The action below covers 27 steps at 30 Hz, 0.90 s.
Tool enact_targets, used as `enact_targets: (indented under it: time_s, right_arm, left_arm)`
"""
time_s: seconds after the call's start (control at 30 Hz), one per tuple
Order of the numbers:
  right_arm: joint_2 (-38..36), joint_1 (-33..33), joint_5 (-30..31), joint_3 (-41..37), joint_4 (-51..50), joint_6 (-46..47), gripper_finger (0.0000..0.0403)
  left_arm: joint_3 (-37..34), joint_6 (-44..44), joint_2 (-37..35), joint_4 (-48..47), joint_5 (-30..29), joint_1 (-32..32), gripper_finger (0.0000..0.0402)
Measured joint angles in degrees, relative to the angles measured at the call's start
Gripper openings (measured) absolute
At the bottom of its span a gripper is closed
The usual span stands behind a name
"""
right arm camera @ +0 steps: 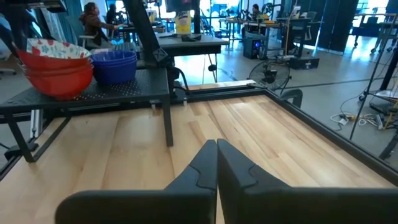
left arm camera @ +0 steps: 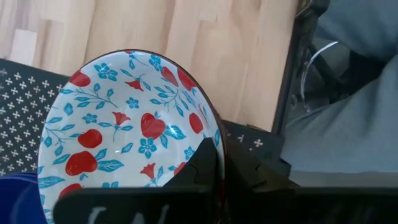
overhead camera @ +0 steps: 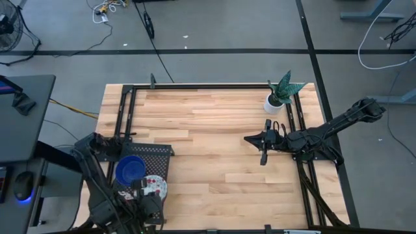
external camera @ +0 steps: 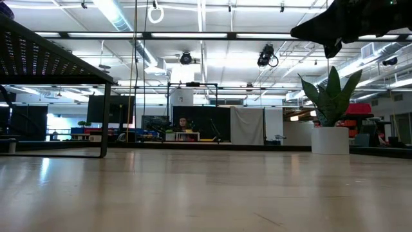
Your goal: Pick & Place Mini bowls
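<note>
Left wrist view shows the left gripper (left arm camera: 217, 168) pinched on the rim of a floral mini bowl (left arm camera: 124, 130) at lower left, atop the black rack (left arm camera: 18, 112); glazed, rigid and probably slippery and breakable, it is best gripped by the rim; the right gripper (right arm camera: 216, 163) hangs closed and empty.

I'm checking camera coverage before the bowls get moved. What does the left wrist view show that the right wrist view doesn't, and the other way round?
Only the left wrist view looks down into the top white bowl with red-and-blue floral pattern, with the shut left gripper at its rim. Only the right wrist view shows the red outsides of the stacked patterned bowls, the stacked cobalt blue bowls beside them, the shut right gripper and people in the room behind. Both show the black perforated metal shelf and the pale wooden table.
</note>
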Motion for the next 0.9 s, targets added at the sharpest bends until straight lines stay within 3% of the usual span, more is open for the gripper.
enact_targets:
  time_s: [0.47, 0.9]
  right_arm:
    - [0.00, 0.00, -0.04, 0.00, 0.05, 0.00, 0.0004]
    - [0.00, 0.02, -1.55, 0.00, 0.05, -0.09, 0.0004]
  left_arm:
    - [-2.55, 0.82, -0.02, -0.01, 1.92, -0.32, 0.0015]
    - [-2.55, -3.11, -0.04, -0.20, 2.13, -0.26, 0.0090]
